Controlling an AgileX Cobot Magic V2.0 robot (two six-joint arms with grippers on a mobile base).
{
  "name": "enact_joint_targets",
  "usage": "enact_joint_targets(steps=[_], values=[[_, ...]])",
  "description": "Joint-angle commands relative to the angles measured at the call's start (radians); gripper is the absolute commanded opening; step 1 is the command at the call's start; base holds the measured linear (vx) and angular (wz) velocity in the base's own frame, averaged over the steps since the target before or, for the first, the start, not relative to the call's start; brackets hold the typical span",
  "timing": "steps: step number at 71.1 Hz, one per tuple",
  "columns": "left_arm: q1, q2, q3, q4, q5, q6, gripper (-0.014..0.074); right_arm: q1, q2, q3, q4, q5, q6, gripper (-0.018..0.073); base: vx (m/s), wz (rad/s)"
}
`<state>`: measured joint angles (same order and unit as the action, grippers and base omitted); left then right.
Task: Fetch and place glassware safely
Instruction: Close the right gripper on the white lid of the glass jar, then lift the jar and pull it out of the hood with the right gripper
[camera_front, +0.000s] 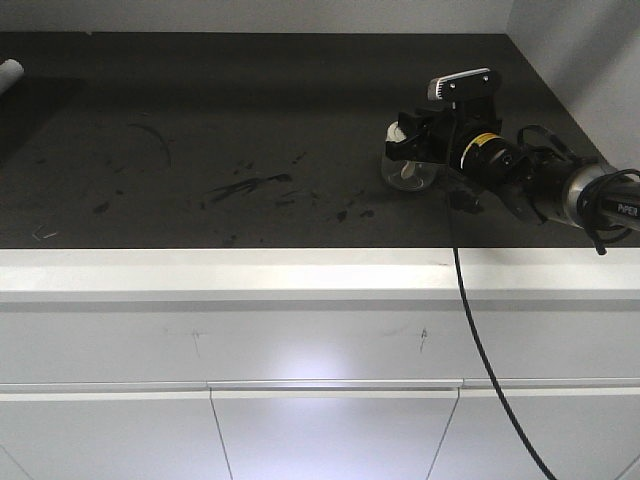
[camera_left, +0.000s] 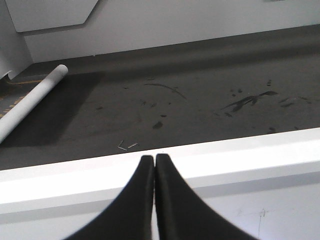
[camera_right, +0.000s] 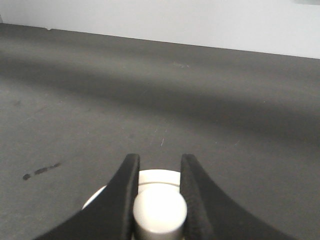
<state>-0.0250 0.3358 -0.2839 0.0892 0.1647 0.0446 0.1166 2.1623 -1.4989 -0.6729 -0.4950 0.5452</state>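
The glassware, a small clear glass jar (camera_front: 408, 172) with a cream-white lid, is at the right of the black countertop (camera_front: 200, 120). I cannot tell whether it rests on the surface or hangs just above it. My right gripper (camera_front: 404, 143) reaches in from the right, over the jar's top. In the right wrist view that gripper (camera_right: 158, 161) is shut on the lid's round knob (camera_right: 159, 214), one black finger pressed against each side, with the lid (camera_right: 159, 176) showing beneath. My left gripper (camera_left: 154, 158) is shut on nothing, over the counter's white front edge (camera_left: 240, 155).
A white tube (camera_left: 30, 102) lies at the far left of the counter. Dark smudges (camera_front: 245, 186) mark the middle of the surface. A black cable (camera_front: 480, 340) hangs from the right arm across the white drawer fronts. Walls close off the back and right.
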Motion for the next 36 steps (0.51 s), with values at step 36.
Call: enact_joint_targets(steps=[36], values=[[-0.001,0.009,-0.027,-0.004,-0.070,-0.002,-0.0007,0.002,-0.379,0.241,-0.025,-0.056,0.082,-0.0003,0.00,0.00]])
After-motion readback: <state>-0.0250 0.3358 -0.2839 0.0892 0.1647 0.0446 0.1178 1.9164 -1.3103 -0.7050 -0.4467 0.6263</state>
